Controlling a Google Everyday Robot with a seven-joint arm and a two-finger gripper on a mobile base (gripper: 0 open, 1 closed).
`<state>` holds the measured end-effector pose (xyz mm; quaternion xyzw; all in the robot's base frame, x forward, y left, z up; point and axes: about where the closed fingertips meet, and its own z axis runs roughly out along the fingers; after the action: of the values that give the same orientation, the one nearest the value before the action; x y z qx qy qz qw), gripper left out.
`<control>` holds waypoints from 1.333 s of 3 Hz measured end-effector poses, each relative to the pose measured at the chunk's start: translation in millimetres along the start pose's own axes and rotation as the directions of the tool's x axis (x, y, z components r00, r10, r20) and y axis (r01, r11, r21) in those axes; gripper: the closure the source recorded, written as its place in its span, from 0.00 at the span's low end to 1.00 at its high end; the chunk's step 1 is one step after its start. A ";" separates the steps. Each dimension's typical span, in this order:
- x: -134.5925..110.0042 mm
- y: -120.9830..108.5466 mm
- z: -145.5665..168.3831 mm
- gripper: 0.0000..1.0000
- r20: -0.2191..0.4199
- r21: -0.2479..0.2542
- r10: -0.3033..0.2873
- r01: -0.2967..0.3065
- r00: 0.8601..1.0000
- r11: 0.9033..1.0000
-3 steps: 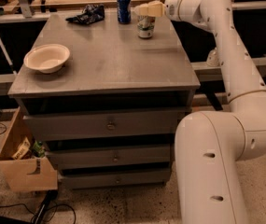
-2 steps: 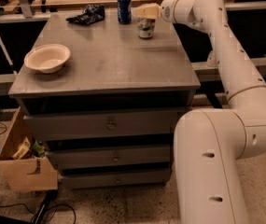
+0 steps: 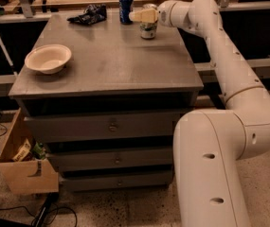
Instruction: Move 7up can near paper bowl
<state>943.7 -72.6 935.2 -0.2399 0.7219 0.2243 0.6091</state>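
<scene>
The 7up can (image 3: pixel 148 30), whitish with green markings, stands upright at the far right of the grey table top (image 3: pixel 115 65). My gripper (image 3: pixel 142 16) reaches in from the right and sits at the can's upper part, hiding its top half. It does not hold the can yet. The cream-white paper bowl (image 3: pixel 48 58) rests near the table's left edge, far from the can.
A dark blue can (image 3: pixel 126 6) stands just left of the 7up can at the back edge. A dark crumpled bag (image 3: pixel 89 15) lies at the back left. The table has drawers (image 3: pixel 111 126) below. An open cardboard box (image 3: pixel 23 167) sits on the floor at left.
My gripper has shifted a little left and down onto the upper part of the 7up can. The can, the bowl and the other things have not moved.
</scene>
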 end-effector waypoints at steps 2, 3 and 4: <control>1.3 3.8 13.3 0.49 0.016 -0.004 -0.039 0.039 0.999 0.999; 2.8 5.9 15.9 0.70 0.014 -0.008 -0.039 0.039 0.999 0.999; 4.5 8.1 18.7 0.95 0.012 -0.012 -0.037 0.038 0.999 0.999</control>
<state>952.4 -55.1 928.1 -0.2557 0.7122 0.2186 0.6161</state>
